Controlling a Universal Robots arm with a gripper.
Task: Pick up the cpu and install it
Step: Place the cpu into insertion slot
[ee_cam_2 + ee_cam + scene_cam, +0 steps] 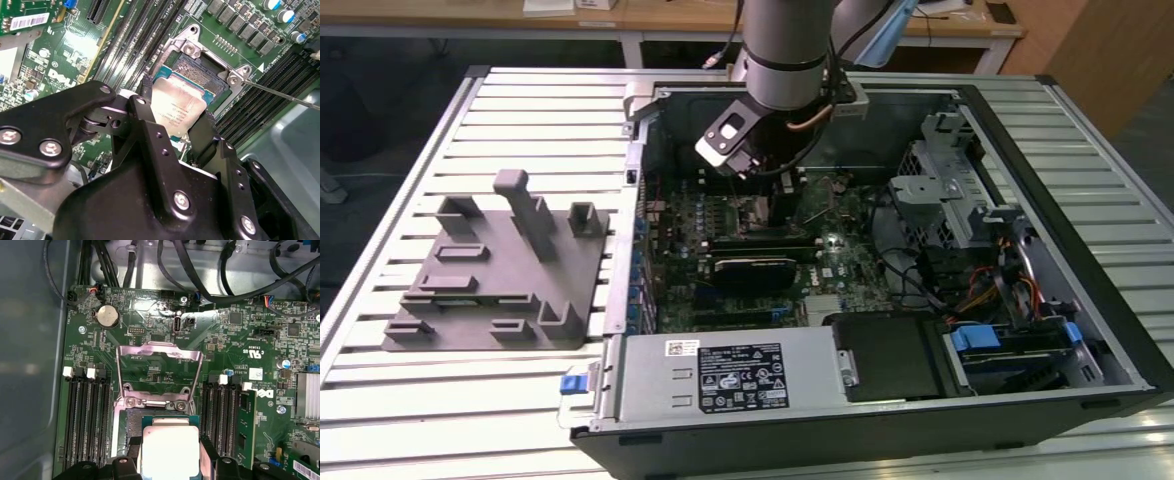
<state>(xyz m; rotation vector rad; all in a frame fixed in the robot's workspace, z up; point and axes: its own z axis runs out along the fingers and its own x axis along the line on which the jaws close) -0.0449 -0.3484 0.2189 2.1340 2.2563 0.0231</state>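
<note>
So the open computer case [854, 435] has the green motherboard [854, 262] lying flat in it. The gripper [176, 111] is clenched on the cpu [170, 452], with black fingers [202, 137] pinching two opposite edges. The flat square chip, dull silvery top, is right over the socket [200, 75]. Can't tell if it's touching. The socket's metal frame [160, 367] is flipped open.

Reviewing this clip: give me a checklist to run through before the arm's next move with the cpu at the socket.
1. The pincer grips the cpu: ok, clamped on two opposite edges.
2. The retention frame is open: ok, swung off the socket.
3. The lever is clear: ok, off to the side.
4. The cpu is squared over the socket: cannot tell; part of the socket shows beyond it.
5. The cpu is seated: cannot tell.
</note>
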